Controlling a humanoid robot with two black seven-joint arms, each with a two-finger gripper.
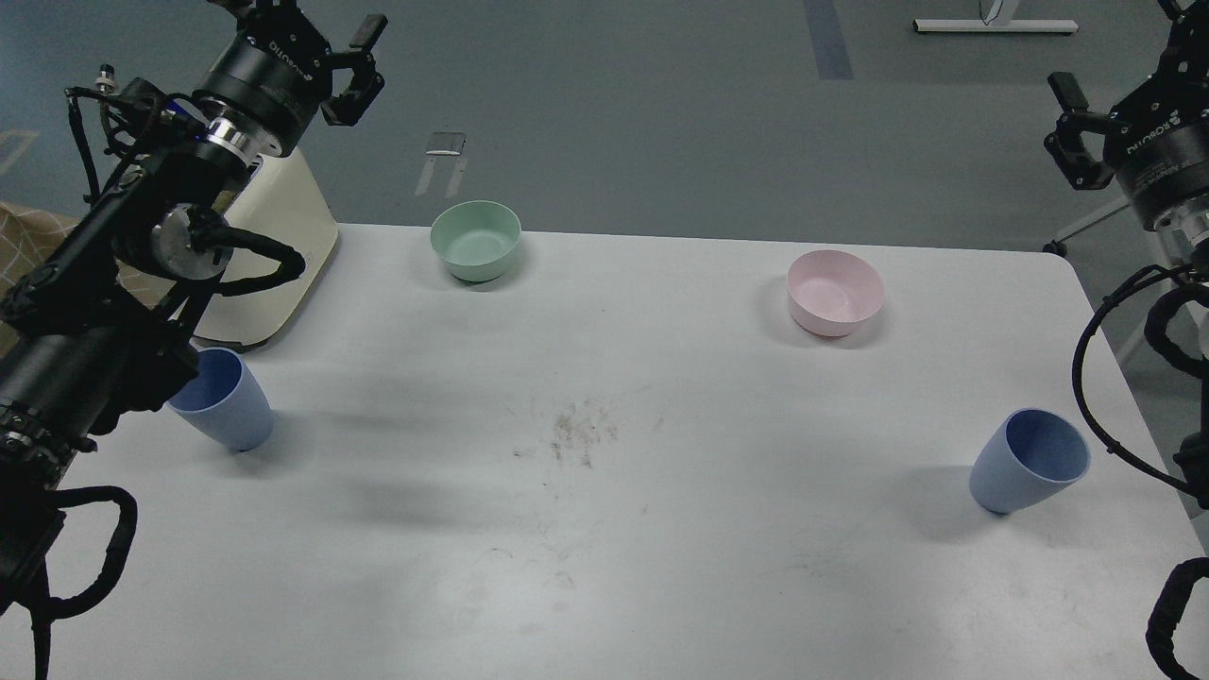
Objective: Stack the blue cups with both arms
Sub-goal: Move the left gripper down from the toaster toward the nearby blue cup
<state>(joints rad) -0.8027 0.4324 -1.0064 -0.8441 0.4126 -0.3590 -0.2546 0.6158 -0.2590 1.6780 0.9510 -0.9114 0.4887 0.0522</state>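
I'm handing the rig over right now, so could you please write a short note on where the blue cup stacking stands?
Left gripper: open, empty, raised above the table's far left.
Right gripper: raised off the table's right side, holding nothing; jaw state unclear.
Left blue cup: upright near the left edge, partly behind the left arm.
Right blue cup: upright near the right edge.
Green bowl and pink bowl sit at the back.
Done: nothing yet; cups are apart.
Left: grasp both cups, nest one inside the other.
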